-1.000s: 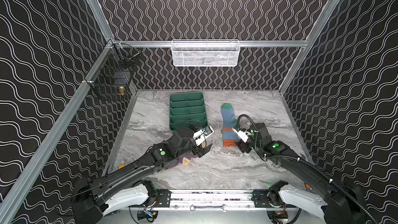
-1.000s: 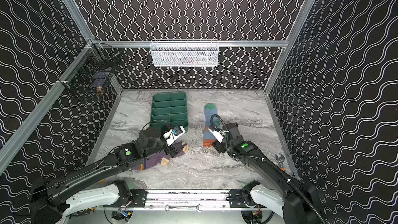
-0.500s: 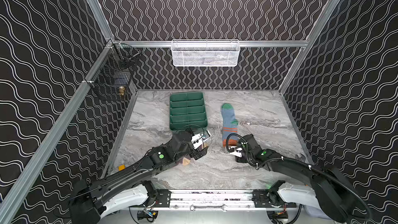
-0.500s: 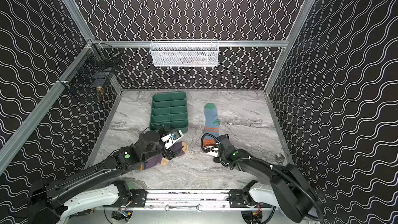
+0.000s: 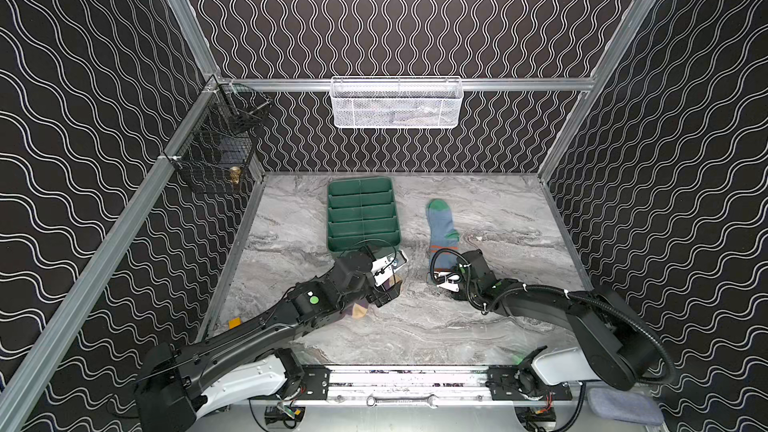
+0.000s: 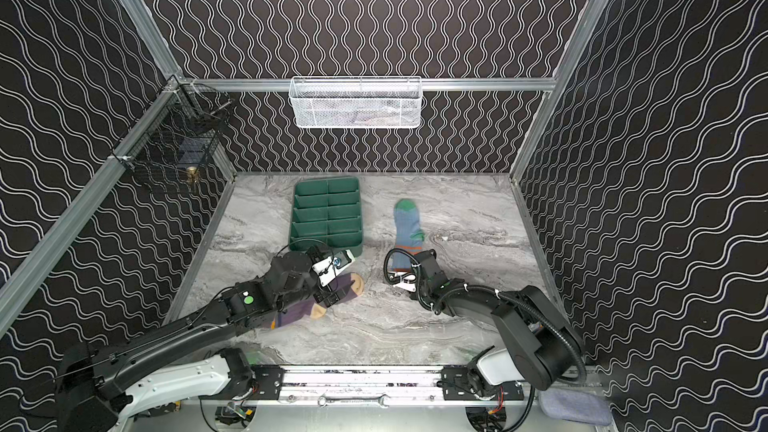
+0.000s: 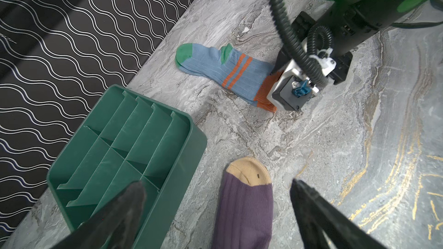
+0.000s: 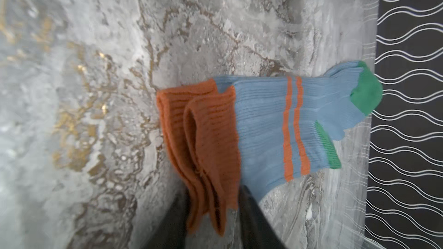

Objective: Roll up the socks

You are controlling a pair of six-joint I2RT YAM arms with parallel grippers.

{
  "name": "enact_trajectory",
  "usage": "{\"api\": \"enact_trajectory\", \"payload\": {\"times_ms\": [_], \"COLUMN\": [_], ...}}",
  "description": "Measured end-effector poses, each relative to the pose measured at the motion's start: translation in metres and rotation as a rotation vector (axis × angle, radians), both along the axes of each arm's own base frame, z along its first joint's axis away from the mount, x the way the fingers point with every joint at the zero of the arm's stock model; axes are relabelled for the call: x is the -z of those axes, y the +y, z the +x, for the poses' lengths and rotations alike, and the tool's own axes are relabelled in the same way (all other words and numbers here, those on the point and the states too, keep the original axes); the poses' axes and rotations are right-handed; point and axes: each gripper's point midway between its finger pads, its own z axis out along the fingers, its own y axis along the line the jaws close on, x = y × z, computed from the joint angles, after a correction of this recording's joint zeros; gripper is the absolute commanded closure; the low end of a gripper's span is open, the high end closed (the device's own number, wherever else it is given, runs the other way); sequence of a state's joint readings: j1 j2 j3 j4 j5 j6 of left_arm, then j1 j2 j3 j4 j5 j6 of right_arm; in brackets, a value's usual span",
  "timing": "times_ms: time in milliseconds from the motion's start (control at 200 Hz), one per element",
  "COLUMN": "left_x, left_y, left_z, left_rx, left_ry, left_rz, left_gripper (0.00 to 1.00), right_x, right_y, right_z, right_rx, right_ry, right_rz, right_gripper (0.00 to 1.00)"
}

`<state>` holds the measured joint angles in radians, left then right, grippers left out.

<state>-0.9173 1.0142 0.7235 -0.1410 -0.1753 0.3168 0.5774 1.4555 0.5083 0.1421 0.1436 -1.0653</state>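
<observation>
The blue sock (image 5: 442, 222) (image 6: 407, 222) lies flat, right of centre, with its green toe toward the back wall. My right gripper (image 5: 442, 280) (image 8: 213, 195) is down at its near end, shut on the orange cuff (image 8: 203, 140), which bunches up between the fingers. The blue sock (image 7: 215, 68) also shows in the left wrist view. The purple sock (image 6: 345, 290) (image 7: 244, 207) with a tan toe lies near the table's centre, partly under my left arm. My left gripper (image 6: 334, 290) (image 7: 217, 184) hovers open above it, one finger on each side of the toe end.
A green divided tray (image 5: 330, 218) (image 7: 191, 128) stands just behind my left gripper. A white mesh basket (image 5: 395, 103) hangs on the back wall and a black wire basket (image 5: 216, 151) on the left wall. A grey-blue cloth pad (image 5: 623, 405) lies off the table's front right.
My right gripper dropped to the table at the blue sock's near end and closed on the orange cuff. My left gripper shifted slightly over the purple sock and stayed open.
</observation>
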Motion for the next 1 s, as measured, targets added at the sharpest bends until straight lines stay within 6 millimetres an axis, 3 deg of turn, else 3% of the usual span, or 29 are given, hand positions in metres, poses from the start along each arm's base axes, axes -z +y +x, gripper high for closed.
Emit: {"api": "enact_trajectory", "payload": {"times_ms": [140, 395, 696, 806, 1001], "left_x": [-0.001, -0.016, -0.063, -0.053, -0.011], "left_y": [-0.001, -0.004, -0.014, -0.020, -0.047], "left_z": [0.000, -0.001, -0.006, -0.015, -0.053], "left_rx": [0.003, 0.052, 0.161, 0.239, 0.461], "left_ry": [-0.001, -0.079, -0.242, -0.259, -0.279], "left_rz": [-0.004, -0.002, 0.006, 0.056, 0.217], "left_gripper": [0.02, 0.04, 0.11, 0.11, 0.10], "right_x": [0.005, 0.004, 0.004, 0.006, 0.005], "right_y": [0.001, 0.009, 0.026, 0.031, 0.032], "right_z": [-0.002, -0.020, -0.057, -0.059, -0.056], "right_rx": [-0.012, -0.058, -0.072, -0.053, 0.019], "right_ry": [0.039, 0.157, 0.459, 0.543, 0.719], "right_rz": [-0.015, -0.010, 0.054, 0.075, 0.123], "right_gripper": [1.00, 1.00, 1.00, 1.00, 1.00]}}
